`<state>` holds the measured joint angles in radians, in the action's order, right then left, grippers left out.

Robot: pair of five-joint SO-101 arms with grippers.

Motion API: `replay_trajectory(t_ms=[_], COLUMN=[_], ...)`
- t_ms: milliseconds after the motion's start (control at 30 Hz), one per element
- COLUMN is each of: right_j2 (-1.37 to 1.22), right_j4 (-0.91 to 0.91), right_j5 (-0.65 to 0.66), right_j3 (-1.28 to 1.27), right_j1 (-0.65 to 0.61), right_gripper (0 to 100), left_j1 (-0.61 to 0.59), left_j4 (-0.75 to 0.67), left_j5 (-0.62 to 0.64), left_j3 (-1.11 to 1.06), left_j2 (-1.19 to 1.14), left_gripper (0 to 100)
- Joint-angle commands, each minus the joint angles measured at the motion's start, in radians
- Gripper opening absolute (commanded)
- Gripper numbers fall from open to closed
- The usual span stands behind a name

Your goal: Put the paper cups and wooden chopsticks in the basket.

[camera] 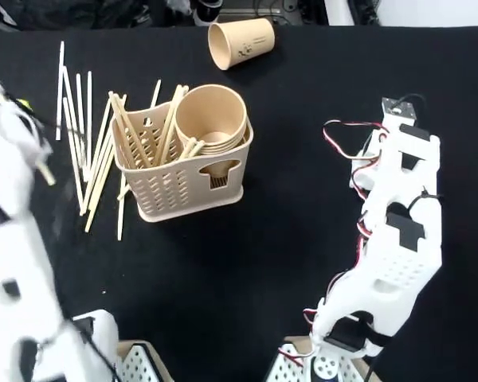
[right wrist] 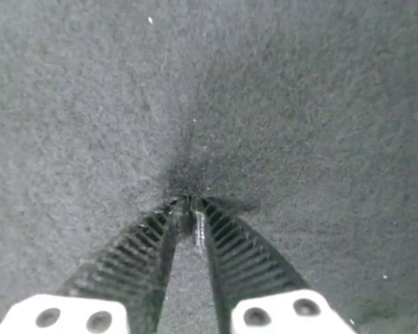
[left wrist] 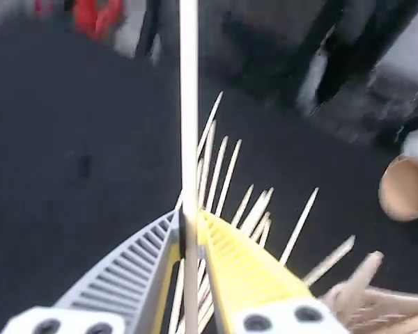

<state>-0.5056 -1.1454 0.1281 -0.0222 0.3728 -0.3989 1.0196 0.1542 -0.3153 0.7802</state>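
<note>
A beige slotted basket (camera: 183, 181) stands left of the table's middle. It holds stacked paper cups (camera: 212, 119) and several wooden chopsticks (camera: 131, 131). One more paper cup (camera: 240, 42) lies on its side at the far edge, and it also appears in the left wrist view (left wrist: 406, 186). Several loose chopsticks (camera: 84, 135) lie on the cloth left of the basket. My left gripper (left wrist: 189, 219) is shut on a single chopstick (left wrist: 189, 104), held above the loose chopsticks (left wrist: 226, 177). My right gripper (right wrist: 190, 209) is shut with nothing in it, its tips down at the black cloth.
The left arm (camera: 16, 239) stands at the table's left side and the right arm (camera: 394, 231) is folded along the right side. Black cloth (camera: 303, 199) covers the table. Open cloth lies between the basket and the right arm.
</note>
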Motion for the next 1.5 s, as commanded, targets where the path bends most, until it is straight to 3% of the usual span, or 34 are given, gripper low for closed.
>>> replay_trajectory(t_ms=[0,100,200,300,533,733,933,1000,1133,1367,1467], right_j2=[0.024,0.024,0.024,0.024,0.024,0.024,0.024,0.024,0.024,0.024,0.024], right_j4=[0.003,0.003,0.003,0.003,0.003,0.003,0.003,0.003,0.003,0.003,0.003], right_j5=[0.005,0.005,0.005,0.005,0.005,0.005,0.005,0.005,0.005,0.005,0.005], right_j3=[-0.007,-0.007,-0.007,-0.007,-0.007,-0.007,-0.007,-0.007,-0.007,-0.007,-0.007], right_j1=[-0.006,-0.006,-0.006,-0.006,-0.006,-0.002,0.003,0.003,0.005,0.005,0.005], right_gripper=[1.2,1.2,1.2,1.2,1.2,1.2,1.2,1.2,1.2,1.2,1.2], left_j1=[0.09,0.177,0.231,0.289,0.455,0.475,0.475,0.473,0.467,0.458,0.364], left_j4=[-0.431,-0.74,-0.89,-0.884,-0.884,-0.887,-0.882,-0.873,-0.713,-0.489,-0.374], left_j5=[0.014,0.009,0.005,-0.044,-0.049,-0.048,-0.048,-0.048,0.026,0.051,0.051], left_j3=[-0.42,-0.668,-0.802,-0.822,-0.8,-0.823,-0.832,-0.832,-0.788,-0.57,-0.455], left_j2=[0.351,0.591,0.786,0.855,0.7,0.499,0.442,0.434,0.44,0.433,0.423], left_gripper=[3,3,3,3,3,3,3,6,19,20,20])
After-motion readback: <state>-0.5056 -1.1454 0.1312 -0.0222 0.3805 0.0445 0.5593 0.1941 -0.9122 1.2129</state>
